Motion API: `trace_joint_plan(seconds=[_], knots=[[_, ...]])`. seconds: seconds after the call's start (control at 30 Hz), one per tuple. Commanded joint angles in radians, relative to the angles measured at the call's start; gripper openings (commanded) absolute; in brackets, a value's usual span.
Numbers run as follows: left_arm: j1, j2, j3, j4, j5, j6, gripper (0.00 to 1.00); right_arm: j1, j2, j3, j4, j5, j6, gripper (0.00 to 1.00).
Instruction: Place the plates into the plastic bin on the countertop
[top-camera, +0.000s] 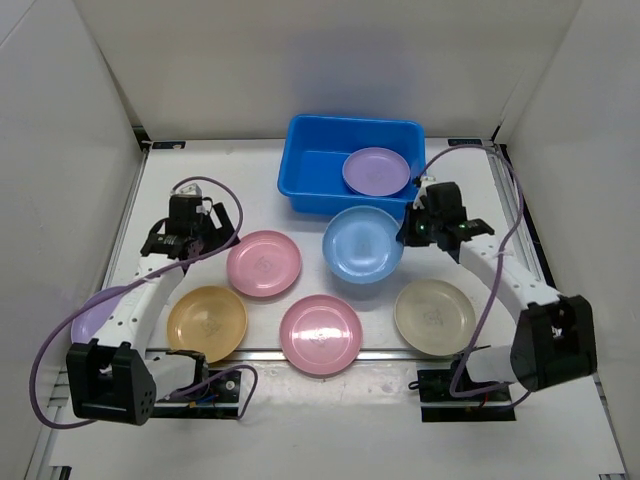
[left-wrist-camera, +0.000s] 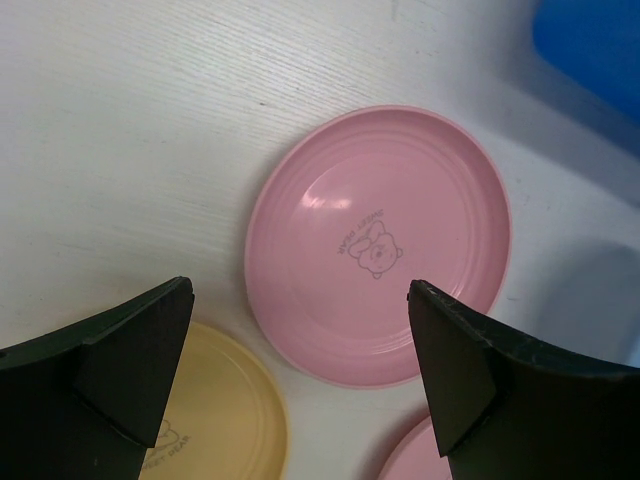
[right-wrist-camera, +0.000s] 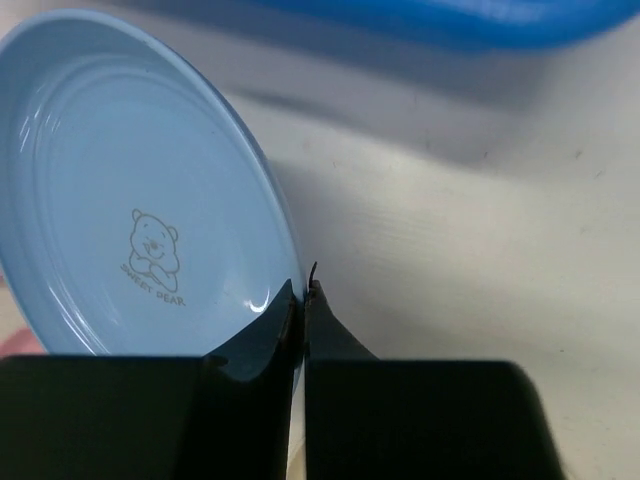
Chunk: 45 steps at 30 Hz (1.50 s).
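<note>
My right gripper (top-camera: 410, 232) (right-wrist-camera: 303, 290) is shut on the right rim of the light blue plate (top-camera: 360, 245) (right-wrist-camera: 130, 190), just in front of the blue plastic bin (top-camera: 300, 135) (right-wrist-camera: 450, 20). A lilac plate (top-camera: 375, 170) lies inside the bin. On the white countertop (top-camera: 470, 270) lie a pink plate (top-camera: 264, 263) (left-wrist-camera: 380, 245), a second pink one (top-camera: 320, 333), an orange-yellow one (top-camera: 206, 322) (left-wrist-camera: 220, 420) and a cream one (top-camera: 434, 316). My left gripper (top-camera: 212, 236) (left-wrist-camera: 300, 300) hangs open to the left of the upper pink plate, holding nothing.
Another lilac plate (top-camera: 100, 310) lies at the left edge, partly hidden under my left arm. White walls close in the back and both sides. Purple cables loop beside both arms.
</note>
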Motion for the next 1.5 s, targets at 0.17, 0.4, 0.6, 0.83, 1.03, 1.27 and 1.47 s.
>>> trace_joint_plan(seconds=[0.17, 0.4, 0.6, 0.83, 1.03, 1.27, 1.47], knots=[[0.062, 0.025, -0.014, 0.033, 0.057, 0.030, 0.99, 0.014, -0.099, 0.252, -0.116, -0.052, -0.019, 0.00], [0.085, -0.002, -0.002, 0.033, 0.086, 0.043, 0.99, -0.007, 0.131, 0.596, -0.119, 0.105, -0.013, 0.00], [0.090, -0.045, 0.000, 0.033, 0.092, 0.053, 0.99, -0.041, 0.367, 0.878, -0.150, 0.230, 0.051, 0.00], [0.092, -0.057, -0.002, 0.015, 0.105, 0.063, 0.99, -0.081, 0.662, 1.096, -0.193, 0.409, 0.104, 0.00], [0.092, -0.027, 0.000, 0.015, 0.105, 0.056, 0.99, -0.081, 0.822, 1.207, -0.223, 0.491, 0.124, 0.00], [0.090, 0.035, -0.011, 0.009, 0.092, 0.052, 0.99, -0.078, 0.900, 1.238, -0.217, 0.595, 0.180, 0.00], [0.093, 0.071, -0.007, 0.015, 0.089, 0.047, 0.99, -0.078, 0.932, 1.251, -0.217, 0.629, 0.190, 0.23]])
